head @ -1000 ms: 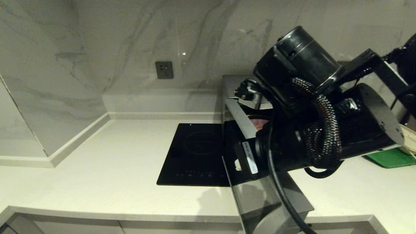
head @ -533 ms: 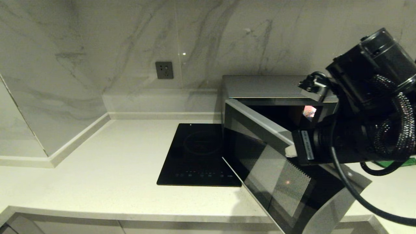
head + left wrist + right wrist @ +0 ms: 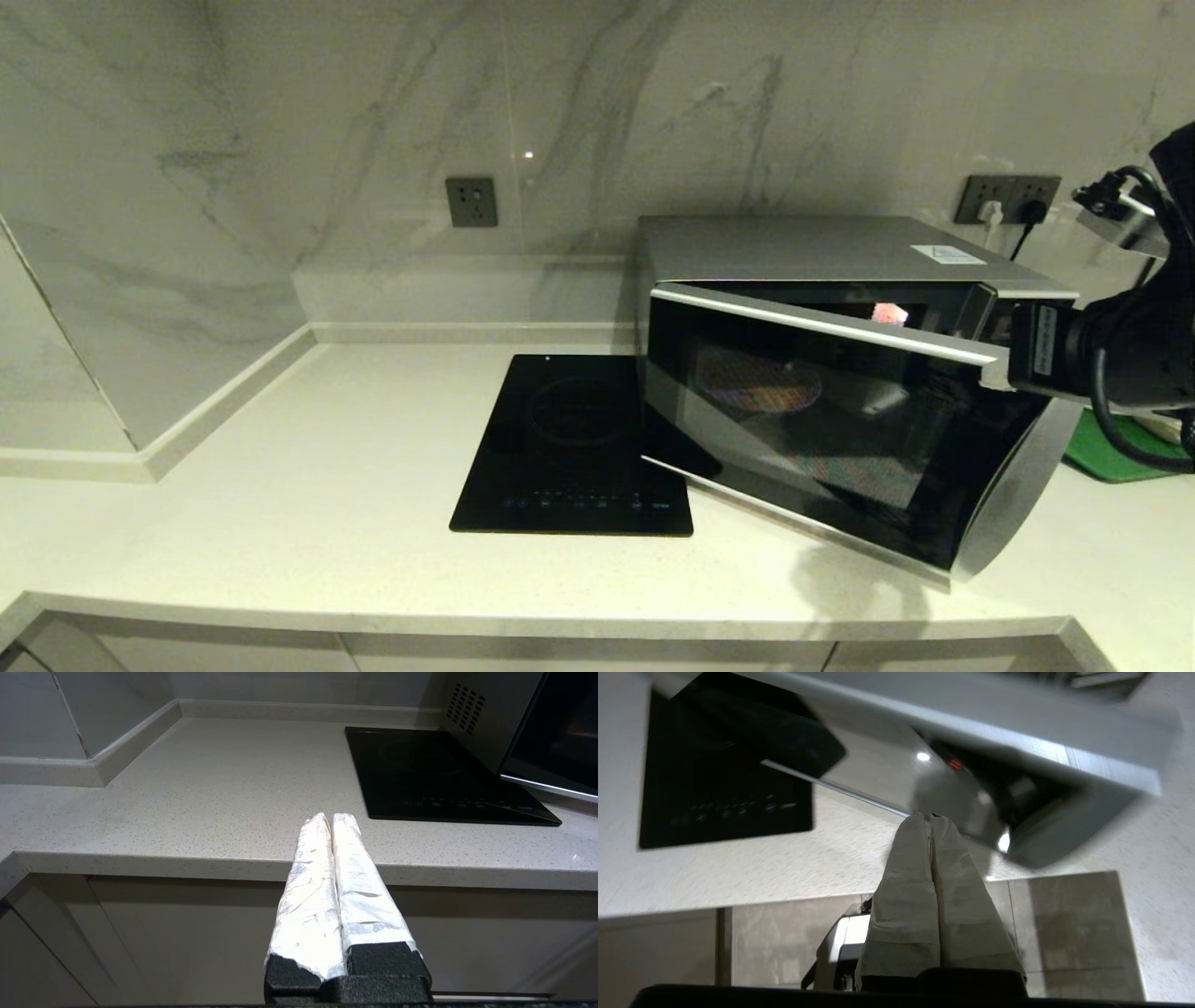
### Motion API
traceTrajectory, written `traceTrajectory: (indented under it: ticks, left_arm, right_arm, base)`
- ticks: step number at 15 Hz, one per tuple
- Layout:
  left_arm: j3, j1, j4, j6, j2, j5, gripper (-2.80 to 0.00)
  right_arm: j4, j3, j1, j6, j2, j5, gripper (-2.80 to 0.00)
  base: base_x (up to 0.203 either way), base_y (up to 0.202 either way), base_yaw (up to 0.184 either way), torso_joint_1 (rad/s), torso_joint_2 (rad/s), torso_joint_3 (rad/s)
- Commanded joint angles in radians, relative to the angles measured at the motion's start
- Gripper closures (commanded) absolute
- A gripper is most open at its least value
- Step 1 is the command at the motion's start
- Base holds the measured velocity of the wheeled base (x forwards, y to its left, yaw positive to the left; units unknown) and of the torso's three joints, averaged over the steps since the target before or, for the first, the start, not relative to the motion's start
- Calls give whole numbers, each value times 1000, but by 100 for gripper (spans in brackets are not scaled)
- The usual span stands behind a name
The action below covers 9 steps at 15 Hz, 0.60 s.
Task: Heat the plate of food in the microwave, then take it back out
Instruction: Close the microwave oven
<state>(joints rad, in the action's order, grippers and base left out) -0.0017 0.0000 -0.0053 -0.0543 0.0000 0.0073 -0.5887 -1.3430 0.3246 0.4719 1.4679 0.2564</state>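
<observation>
door: microwave (image 3: 840, 401) door swung nearly shut since a second ago | plate of food (image 3: 758, 381) seen inside through the glass | right tool (image 3: 930, 817) clenched, empty, at door's free edge | left tool (image 3: 332, 820) clenched, parked off the surface's front edge | next: latch, then heat

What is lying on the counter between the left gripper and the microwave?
In the left wrist view, only the black hob lies between the left gripper and the microwave; the rest of that counter stretch is bare.

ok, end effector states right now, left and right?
Left end effector: closed, holding nothing, parked before the counter edge.
Right end effector: closed, holding nothing, by the microwave door's free edge.
</observation>
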Motion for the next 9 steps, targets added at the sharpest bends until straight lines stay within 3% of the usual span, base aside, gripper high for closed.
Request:
traceTrajectory:
  ticks: [1, 6, 9]
  left_arm:
    - [0, 0, -1, -1, 0, 0, 0]
    - [0, 0, -1, -1, 0, 0, 0]
    - [0, 0, -1, -1, 0, 0, 0]
  right_arm:
    - [45, 39, -77, 5, 6, -2, 0]
    - [250, 37, -239, 4, 175, -20, 0]
    - [314, 18, -262, 3, 254, -30, 0]
  base:
    - [0, 0, 0, 0, 0, 0]
    - [0, 0, 0, 0, 0, 0]
    - [0, 0, 0, 0, 0, 0]
